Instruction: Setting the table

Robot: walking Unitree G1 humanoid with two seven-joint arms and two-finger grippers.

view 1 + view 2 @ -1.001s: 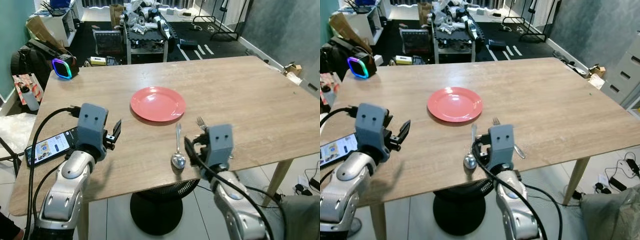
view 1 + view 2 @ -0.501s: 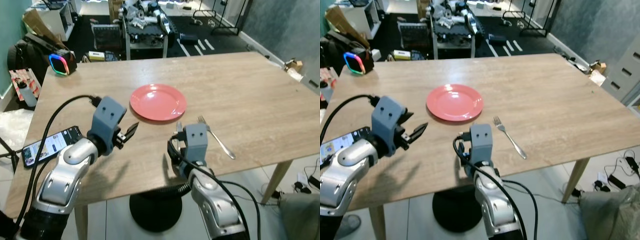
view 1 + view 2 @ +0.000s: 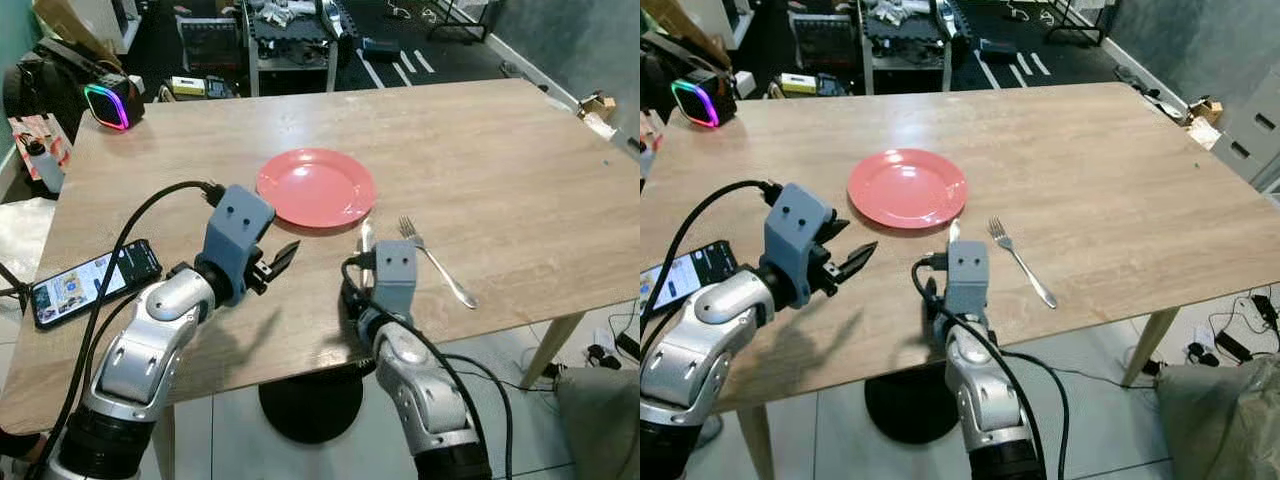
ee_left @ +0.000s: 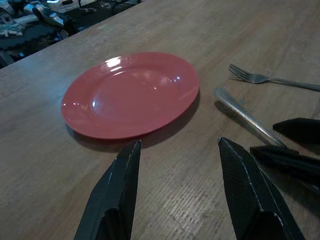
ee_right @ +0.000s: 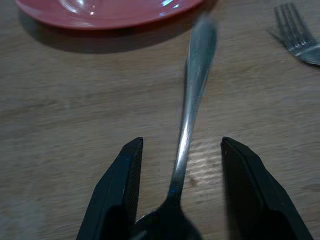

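- Spoon between our right claw fingers, spread wide, at the desk near edge; contact unclear.
- Left claw wide, facing plate.

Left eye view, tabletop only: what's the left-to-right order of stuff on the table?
phone → left gripper → red plate → spoon, with the right gripper open around it → fork. The glowing speaker sits far back at the left corner.
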